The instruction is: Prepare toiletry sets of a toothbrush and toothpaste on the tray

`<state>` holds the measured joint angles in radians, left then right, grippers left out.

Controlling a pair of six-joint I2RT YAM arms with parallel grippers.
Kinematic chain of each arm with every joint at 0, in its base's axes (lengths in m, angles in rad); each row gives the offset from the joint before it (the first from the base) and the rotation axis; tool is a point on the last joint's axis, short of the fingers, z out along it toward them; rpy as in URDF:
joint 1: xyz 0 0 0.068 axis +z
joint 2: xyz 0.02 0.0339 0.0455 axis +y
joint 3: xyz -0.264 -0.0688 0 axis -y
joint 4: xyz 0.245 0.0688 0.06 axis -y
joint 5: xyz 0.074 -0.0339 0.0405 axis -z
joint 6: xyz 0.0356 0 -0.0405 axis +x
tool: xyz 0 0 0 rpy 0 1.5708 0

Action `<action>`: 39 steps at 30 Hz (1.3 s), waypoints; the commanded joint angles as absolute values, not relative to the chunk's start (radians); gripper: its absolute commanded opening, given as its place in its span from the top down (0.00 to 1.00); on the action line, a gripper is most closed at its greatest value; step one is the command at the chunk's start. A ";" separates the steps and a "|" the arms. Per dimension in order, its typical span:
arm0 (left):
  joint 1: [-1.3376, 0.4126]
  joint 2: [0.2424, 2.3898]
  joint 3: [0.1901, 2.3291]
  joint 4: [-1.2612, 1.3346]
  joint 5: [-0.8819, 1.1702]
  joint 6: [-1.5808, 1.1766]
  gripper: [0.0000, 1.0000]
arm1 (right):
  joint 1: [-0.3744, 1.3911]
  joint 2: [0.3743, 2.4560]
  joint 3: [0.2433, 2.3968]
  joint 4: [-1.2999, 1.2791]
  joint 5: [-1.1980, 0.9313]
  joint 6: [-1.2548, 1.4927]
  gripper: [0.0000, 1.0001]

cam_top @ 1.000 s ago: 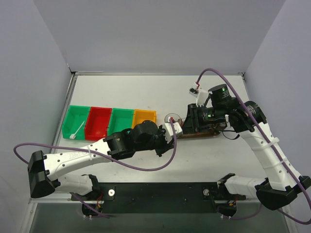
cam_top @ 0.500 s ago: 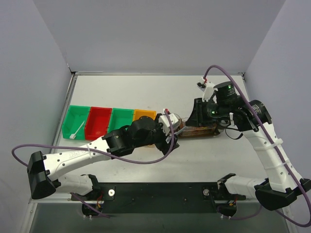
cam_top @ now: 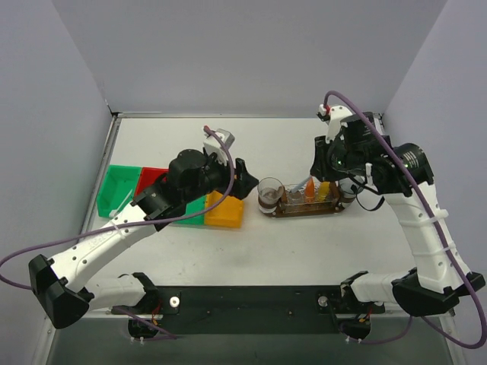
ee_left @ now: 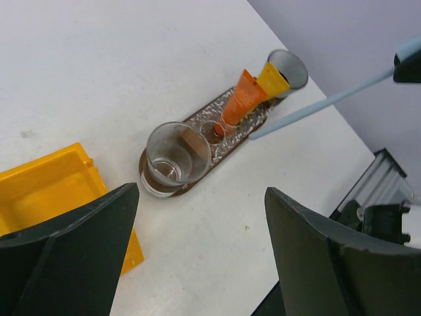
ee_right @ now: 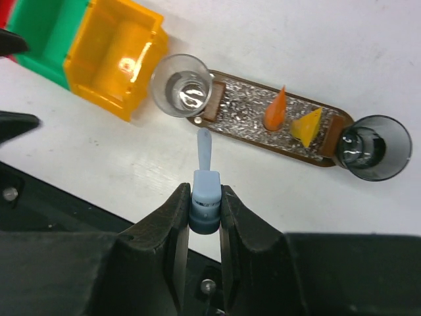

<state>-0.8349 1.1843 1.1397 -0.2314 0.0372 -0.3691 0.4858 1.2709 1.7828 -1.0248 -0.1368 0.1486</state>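
The dark-brown tray (cam_top: 304, 211) (ee_right: 247, 102) (ee_left: 223, 128) carries an orange toothpaste tube (ee_right: 275, 110) (ee_left: 242, 102) and a yellow one (ee_right: 307, 125) (ee_left: 271, 78) standing upright. A clear glass (cam_top: 269, 194) (ee_left: 177, 155) stands on its left end and a darker glass (ee_right: 371, 148) on its right end. My right gripper (ee_right: 205, 197) (cam_top: 327, 163) hovers over the tray, shut on the thick end of a pale blue toothbrush (ee_right: 204, 158) (ee_left: 316, 105); its tip points down beside the clear glass. My left gripper (ee_left: 200, 257) (cam_top: 243, 176) is open, empty, raised left of the tray.
A row of bins lies left of the tray: green (cam_top: 122, 186), red (cam_top: 152, 181), green (cam_top: 192, 213), and yellow-orange (cam_top: 226, 211) (ee_right: 118, 56) nearest the tray. A white toothbrush (cam_top: 120, 204) lies in the far-left green bin. Walls enclose the table on three sides.
My left gripper opened, letting go of the pale blue toothbrush, which my right gripper now holds, and drew back up and left. My right arm lifted slightly, uncovering the tubes.
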 commanded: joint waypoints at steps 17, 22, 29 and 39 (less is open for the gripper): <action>-0.483 1.108 1.138 -0.385 -0.008 -0.618 0.12 | 0.462 1.454 1.698 -0.902 -0.014 0.006 1.00; -0.474 1.120 1.137 -0.380 0.000 -0.620 0.13 | 0.462 1.479 1.692 -0.887 -0.035 0.006 1.00; -0.465 1.127 1.135 -0.382 0.000 -0.626 0.12 | 0.463 1.505 1.646 -0.868 -0.049 -0.018 1.00; -0.459 1.131 1.135 -0.390 0.000 -0.629 0.13 | 0.462 1.537 1.606 -0.841 -0.078 -0.031 1.00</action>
<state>-0.4675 1.1297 1.1194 -0.3985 -0.0097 -0.6216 0.4698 1.5200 1.6226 -0.8566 -0.0608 -0.0101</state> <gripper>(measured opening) 0.875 0.164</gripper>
